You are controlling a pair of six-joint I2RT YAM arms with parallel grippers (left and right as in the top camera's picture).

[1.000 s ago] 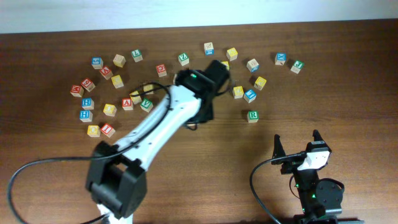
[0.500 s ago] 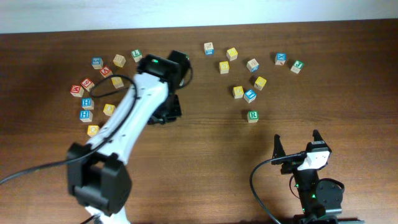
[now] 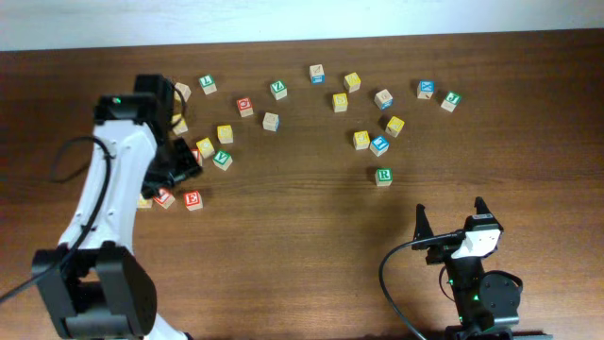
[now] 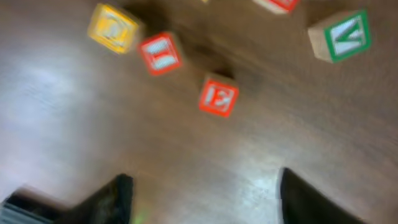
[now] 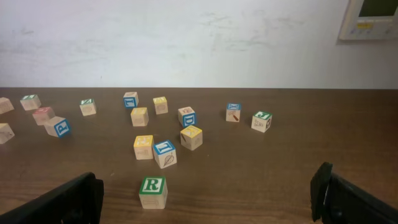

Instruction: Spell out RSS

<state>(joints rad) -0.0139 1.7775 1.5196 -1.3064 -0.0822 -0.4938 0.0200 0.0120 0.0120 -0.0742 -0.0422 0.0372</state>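
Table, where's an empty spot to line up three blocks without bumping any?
The big bare stretch of table in front, between the red E cube and the green R cube, is free. Crowded: the cluster by the left gripper and the scattered back row.

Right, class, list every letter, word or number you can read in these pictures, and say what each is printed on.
"R": green, on the white-faced cube, nearest in the right wrist view.
"E": on the red cube, left wrist view.
"V": on the green-bordered cube, same view.
"P" and "D": blue, on two cubes in the right wrist view.
Some letters on the other cubes are too small or blurred to read; no words, brands or numbers show.
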